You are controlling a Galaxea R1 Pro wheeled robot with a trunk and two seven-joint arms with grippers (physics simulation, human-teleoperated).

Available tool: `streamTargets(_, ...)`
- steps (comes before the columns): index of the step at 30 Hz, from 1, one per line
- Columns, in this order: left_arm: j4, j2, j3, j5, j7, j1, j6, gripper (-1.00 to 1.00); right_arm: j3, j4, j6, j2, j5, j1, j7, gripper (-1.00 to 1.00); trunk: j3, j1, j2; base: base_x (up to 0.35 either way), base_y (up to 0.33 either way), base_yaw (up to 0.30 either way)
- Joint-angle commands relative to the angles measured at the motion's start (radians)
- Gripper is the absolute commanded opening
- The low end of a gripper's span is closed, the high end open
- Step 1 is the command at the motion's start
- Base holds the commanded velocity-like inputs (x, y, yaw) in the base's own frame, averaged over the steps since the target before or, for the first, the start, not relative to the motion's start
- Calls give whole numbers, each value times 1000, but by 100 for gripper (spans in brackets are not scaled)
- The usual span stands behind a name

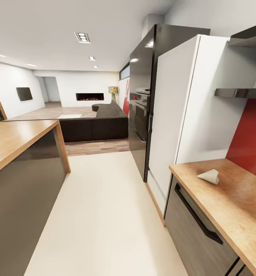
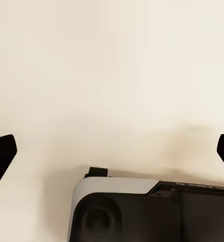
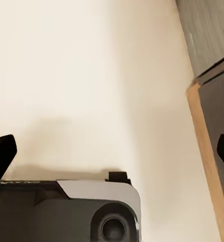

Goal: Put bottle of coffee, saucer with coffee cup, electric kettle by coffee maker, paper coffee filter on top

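Head view, left to right: wood-topped island (image 1: 16, 142) is sitting near left, its dark side panel bounding a wide pale floor aisle (image 1: 101, 214) that is running far toward the sofa (image 1: 101, 124). Black oven tower (image 1: 143, 103) and white fridge (image 1: 181, 111) are lining the right edge. Near right, the countertop (image 1: 235, 207) is carrying the paper coffee filter (image 1: 209, 176), lying on its side near the far end, well apart from the front edge. Red backsplash (image 1: 250, 142) and shelves (image 1: 241, 92) are cut off at right.

Both arms are pointing down at the floor. Left gripper (image 2: 112, 151): fingers spread wide, nothing between. Right gripper (image 3: 112, 151): same, spread and empty, cabinet base (image 3: 212, 101) beside it. Robot base (image 2: 142, 209) is partly cropped.
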Motion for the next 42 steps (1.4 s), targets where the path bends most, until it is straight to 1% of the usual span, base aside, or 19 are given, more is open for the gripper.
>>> streamTargets(1, 0, -1, 5, 2, -2, 0, -2, 100, -1, -48, 6, 0, 0, -1, 0, 100, 2, -4, 6, 0, 0, 0)
streamTargets(3, 0, -1, 5, 2, -2, 0, -2, 100, -1, -129, 28, 1, 1, -2, 1, 100, 8, -11, 20, 0, 0, 0)
streamTargets(5, 0, -1, 5, 2, -1, 0, -1, 100, 0, -247, 98, 2, 2, -3, 3, 100, 15, -19, 34, 0, 0, 0)
streamTargets(6, 1, -1, 5, 2, -1, 0, -1, 100, 0, -278, 122, 2, 2, -4, 4, 100, 18, -23, 41, 0, 0, 0)
streamTargets(9, 8, -1, 4, 2, -2, 0, -1, 100, 2, -481, 280, 5, 2, -5, 4, 100, 27, -34, 62, 0, 0, 0)
streamTargets(12, 27, -2, 4, 2, -3, 1, -1, 100, 3, -614, 367, 12, 2, -19, 3, 100, 36, -46, 83, 0, 0, 0)
streamTargets(14, 50, -2, 4, 2, -4, 1, -1, 100, 4, -736, 445, 28, 0, -74, 1, 100, 43, -54, 97, 0, 0, 0)
streamTargets(17, 63, -2, 4, 2, -4, 1, -1, 100, 4, -824, 543, 37, -3, -147, -1, 100, 52, -65, 118, 0, 0, 0)
streamTargets(18, 66, -2, 4, 2, -4, 1, -1, 100, 4, -855, 601, 40, -4, -183, -1, 100, 55, -69, 125, 0, 0, 0)
streamTargets(19, 67, -2, 4, 2, -4, 1, -1, 100, 4, -869, 632, 41, -4, -202, -1, 100, 58, -73, 132, 0, 0, 0)
streamTargets(21, 70, -2, 4, 2, -4, 1, -1, 100, 4, -912, 747, 42, -5, -288, 0, 100, 65, -80, 146, 0, 0, 0)
streamTargets(22, 70, -2, 4, 2, -4, 1, -1, 100, 4, -919, 772, 42, -5, -311, 0, 100, 68, -84, 153, 0, 0, 0)
streamTargets(25, 71, -2, 4, 2, -4, 1, -1, 100, 4, -942, 882, 43, -6, -427, 0, 100, 77, -96, 174, 0, 0, 0)
streamTargets(26, 72, -2, 4, 2, -4, 1, -1, 100, 4, -950, 928, 43, -7, -486, 0, 100, 80, -100, 181, 0, 0, 0)
streamTargets(29, 72, -2, 4, 2, -4, 1, -1, 100, 4, -960, 976, 41, -7, -555, 0, 100, 90, -111, 202, 0, 0, 0)
streamTargets(31, 72, -2, 4, 2, -4, 1, -1, 100, 2, -979, 1002, 39, -7, -580, 1, 100, 96, -119, 216, 0, 0, 0)
streamTargets(34, 72, -2, 4, 2, -4, 1, -1, 100, -2, -1019, 1016, 36, -8, -593, 5, 100, 102, -126, 230, 0, 0, 0)
streamTargets(38, 72, -1, 3, 2, -4, 1, -2, 100, -2, -1034, 1018, 35, -9, -597, 7, 100, 102, -126, 230, 0, 0, 0)
streamTargets(42, 83, -2, 6, 6, -2, 1, -1, 100, 7, -1011, 1029, 35, -12, -583, 23, 100, 102, -126, 230, 0, 0, 0)
